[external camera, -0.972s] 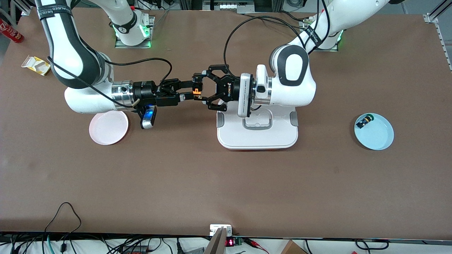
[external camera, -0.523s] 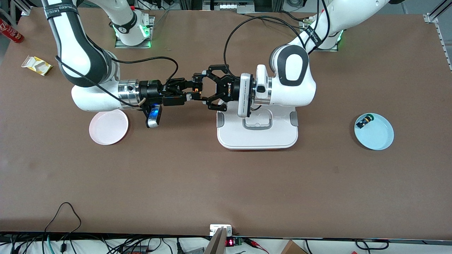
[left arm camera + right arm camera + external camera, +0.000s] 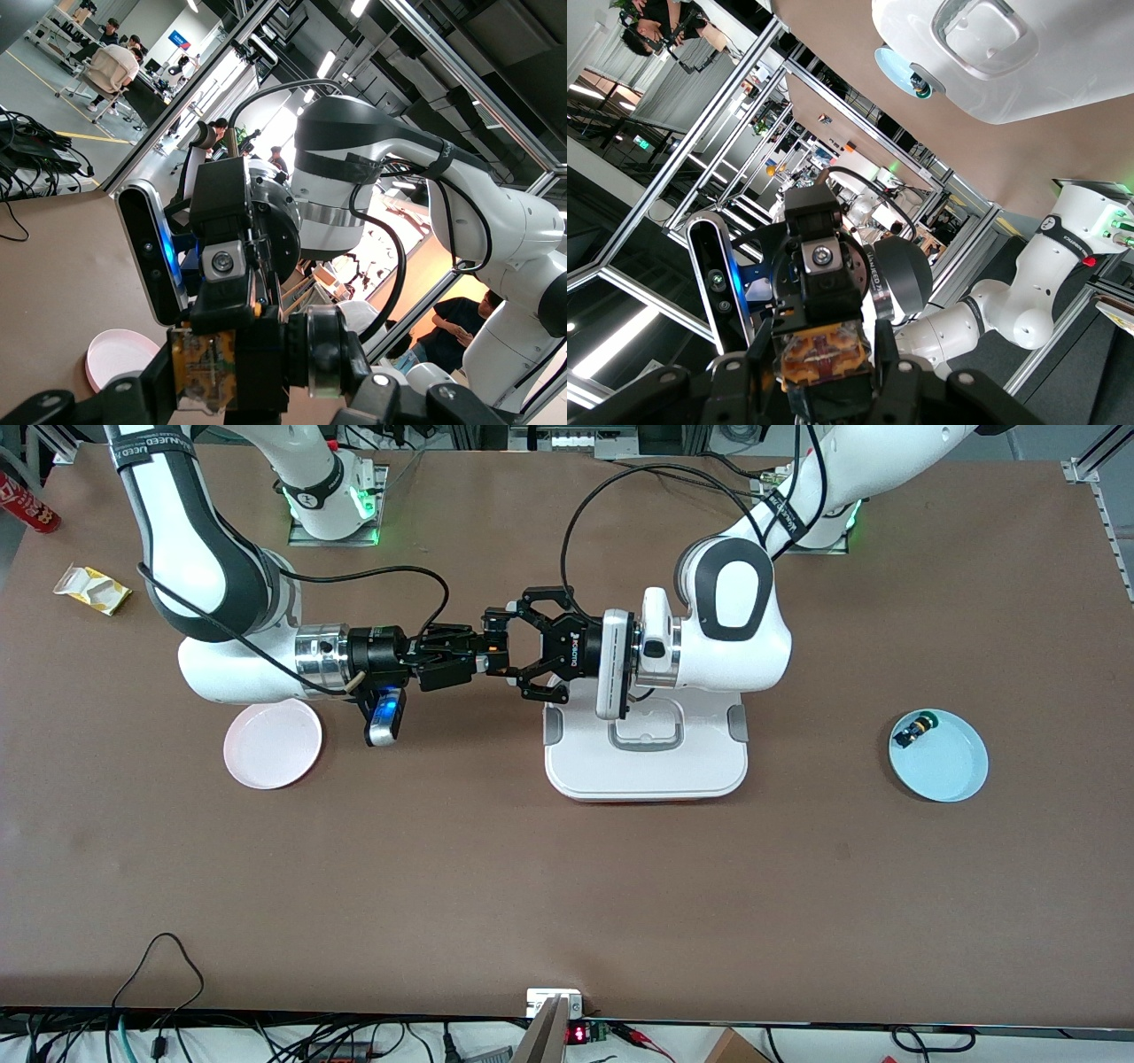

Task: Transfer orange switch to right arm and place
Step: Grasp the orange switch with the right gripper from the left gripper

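The orange switch hangs in the air between the two grippers, over bare table between the pink plate and the white tray. My left gripper is shut on it and reaches in from the tray's side. My right gripper comes from the pink plate's side, its slim fingers closed on the same switch. In the left wrist view the switch shows its brassy body between the left gripper's fingers. In the right wrist view the switch fills the gap of the right gripper.
A pink plate lies under the right arm's wrist. A white tray sits below the left arm. A blue plate toward the left arm's end holds a green-capped switch. A yellow carton and red can lie at the right arm's end.
The right arm has slid toward the left gripper and its fingers have closed onto the switch, covering most of the orange. The left arm has stayed still.
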You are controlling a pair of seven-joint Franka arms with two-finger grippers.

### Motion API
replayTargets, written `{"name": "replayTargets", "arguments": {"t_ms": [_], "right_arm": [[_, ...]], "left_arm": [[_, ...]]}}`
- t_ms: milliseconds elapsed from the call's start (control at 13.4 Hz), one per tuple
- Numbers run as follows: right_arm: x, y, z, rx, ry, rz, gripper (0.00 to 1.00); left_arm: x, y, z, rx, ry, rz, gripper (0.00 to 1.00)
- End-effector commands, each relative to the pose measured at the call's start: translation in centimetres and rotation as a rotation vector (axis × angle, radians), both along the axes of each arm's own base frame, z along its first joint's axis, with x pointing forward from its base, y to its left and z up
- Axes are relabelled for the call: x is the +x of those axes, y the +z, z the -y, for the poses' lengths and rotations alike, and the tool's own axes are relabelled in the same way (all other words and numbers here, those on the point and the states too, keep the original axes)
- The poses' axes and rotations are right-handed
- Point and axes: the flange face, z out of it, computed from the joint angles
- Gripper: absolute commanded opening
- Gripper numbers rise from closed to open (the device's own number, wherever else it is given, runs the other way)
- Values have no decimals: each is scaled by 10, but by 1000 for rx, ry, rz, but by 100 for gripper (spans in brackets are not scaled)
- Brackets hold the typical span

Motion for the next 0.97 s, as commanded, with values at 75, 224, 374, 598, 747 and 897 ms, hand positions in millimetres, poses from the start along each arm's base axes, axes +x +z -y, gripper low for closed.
{"name": "replayTargets", "arguments": {"t_ms": [75,224,374,598,747,897], "right_arm": [[-7,10,-1,10,3,1,34],[-8,11,-1,10,5,14,34],[-8,12,-2,9,6,24,34],[-9,12,-2,6,10,30,33],[-9,12,-1,5,11,30,33],[-8,17,1,8,10,53,33]], "left_arm": [[-2,5,-2,-3,16,23,62],[1,7,-6,4,18,56,100],[1,9,-7,4,20,56,100],[3,10,-11,2,20,54,100],[5,12,-12,-1,23,56,100],[9,14,-17,-5,28,49,100]]}}
